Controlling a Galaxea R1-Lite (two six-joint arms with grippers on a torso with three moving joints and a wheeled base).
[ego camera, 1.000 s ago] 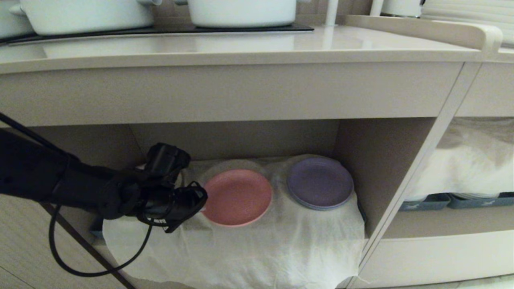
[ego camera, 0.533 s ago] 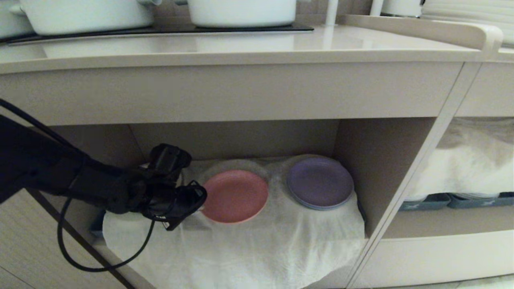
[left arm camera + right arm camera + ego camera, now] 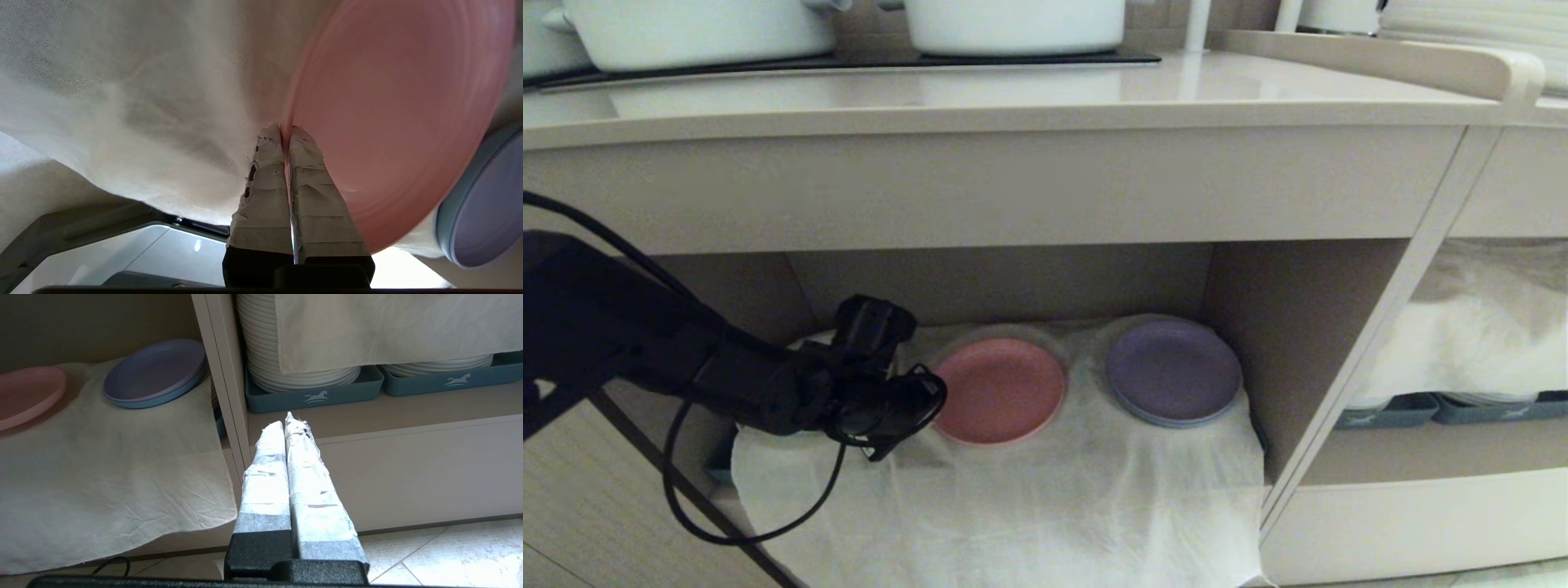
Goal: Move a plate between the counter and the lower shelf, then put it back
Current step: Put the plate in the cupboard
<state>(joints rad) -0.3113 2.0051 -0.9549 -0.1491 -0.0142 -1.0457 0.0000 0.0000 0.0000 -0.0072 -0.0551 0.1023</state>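
Observation:
The pink plate (image 3: 1001, 390) lies nearly level inside the lower shelf (image 3: 1054, 506), low over its white cloth; I cannot tell whether it touches the cloth. My left gripper (image 3: 935, 400) reaches in from the left and is shut on the plate's left rim. The left wrist view shows the taped fingertips (image 3: 302, 136) pinching the rim of the plate (image 3: 400, 102). The counter (image 3: 1013, 98) runs above the shelf. My right gripper (image 3: 288, 420) is shut and empty, low outside the cabinet, pointing just right of the divider post. From there the plate (image 3: 28, 394) shows at the far left.
A purple plate (image 3: 1174, 371) sits on the cloth just right of the pink one. White pots (image 3: 1013, 24) stand on the black hob. Right of the divider post (image 3: 1372, 359), stacked white plates rest in blue-grey trays (image 3: 314, 394) under a cloth.
The pink plate has moved a little deeper into the shelf and now lies flatter. The left forearm has shifted inward with it, the gripper staying shut on the rim.

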